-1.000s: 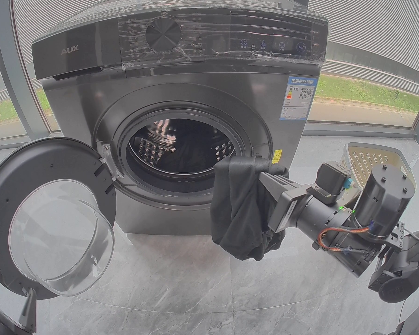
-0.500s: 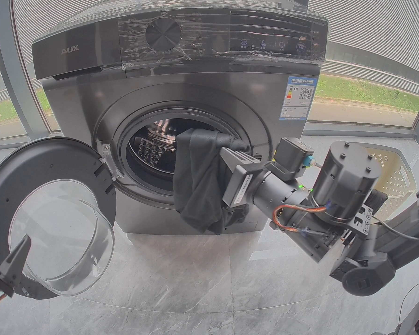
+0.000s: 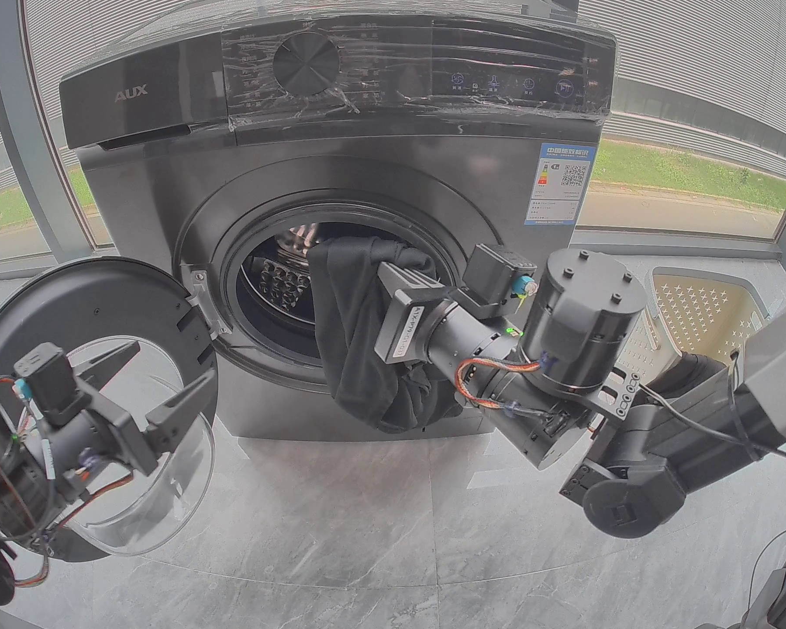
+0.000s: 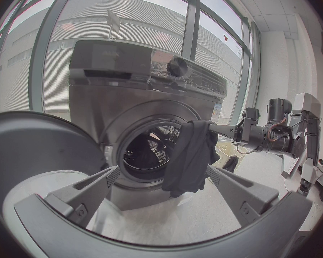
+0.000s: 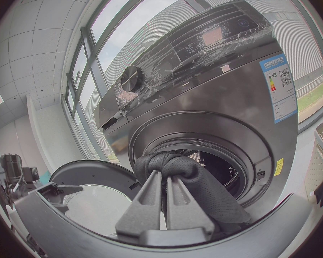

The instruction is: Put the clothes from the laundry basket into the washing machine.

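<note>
A dark grey washing machine [image 3: 341, 124] stands ahead with its round door [image 3: 96, 395] swung open to the left. My right gripper [image 3: 393, 268] is shut on a black garment [image 3: 354, 342], held at the drum opening [image 3: 279, 286]; the cloth hangs down over the lower rim. The same black garment [image 5: 201, 190] bulges over the closed fingers [image 5: 149, 201] in the right wrist view. My left gripper [image 3: 148, 386] is open, low at the left in front of the open door, with nothing between its fingers [image 4: 226, 183]. The cream laundry basket [image 3: 703, 312] sits on the floor at the right.
Grey tiled floor [image 3: 323, 526] spreads in front of the machine. Large windows [image 3: 699, 89] and metal frames stand behind it. A dark item [image 4: 230, 163] lies by the basket in the left wrist view.
My right gripper has carried the black garment left and forward from beside the machine to the drum opening. My left gripper has moved further into sight in front of the open door.
</note>
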